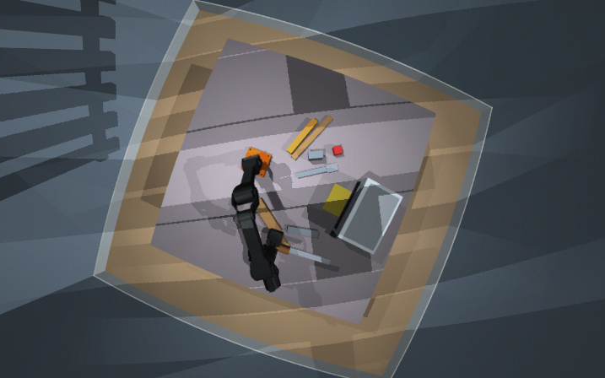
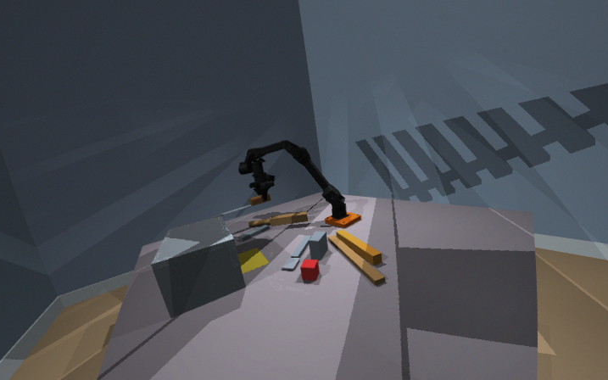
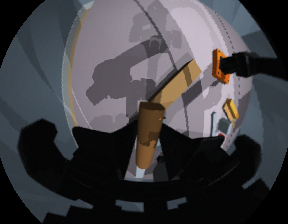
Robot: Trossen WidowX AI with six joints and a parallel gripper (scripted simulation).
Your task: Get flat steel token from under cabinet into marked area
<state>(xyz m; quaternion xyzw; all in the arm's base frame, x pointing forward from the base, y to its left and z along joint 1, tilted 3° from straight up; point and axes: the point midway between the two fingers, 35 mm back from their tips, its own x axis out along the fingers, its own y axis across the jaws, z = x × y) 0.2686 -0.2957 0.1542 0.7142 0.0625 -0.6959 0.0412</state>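
My gripper [image 1: 280,243] [image 2: 264,196] [image 3: 148,123] is shut on the brown handle [image 2: 256,201] [image 3: 149,137] of a tool and holds it above the table. The tool's long thin grey blade [image 1: 309,255] [image 2: 234,210] points toward the cabinet side, short of the cabinet. The cabinet [image 1: 369,217] [image 2: 204,278] is a grey box with a pale top. The marked area is a yellow patch [image 1: 336,198] [image 2: 253,260] in front of its dark slotted side, with no token seen on it. The steel token cannot be made out in any view.
A wooden piece [image 1: 270,216] [image 2: 290,218] [image 3: 179,87] and a grey bar [image 1: 301,231] [image 2: 254,232] lie near the held tool. A flat grey strip [image 1: 311,172], a grey block [image 1: 316,154] [image 2: 317,244], a red cube [image 1: 337,150] [image 2: 309,270] and two wooden bars lie beyond the marked area.
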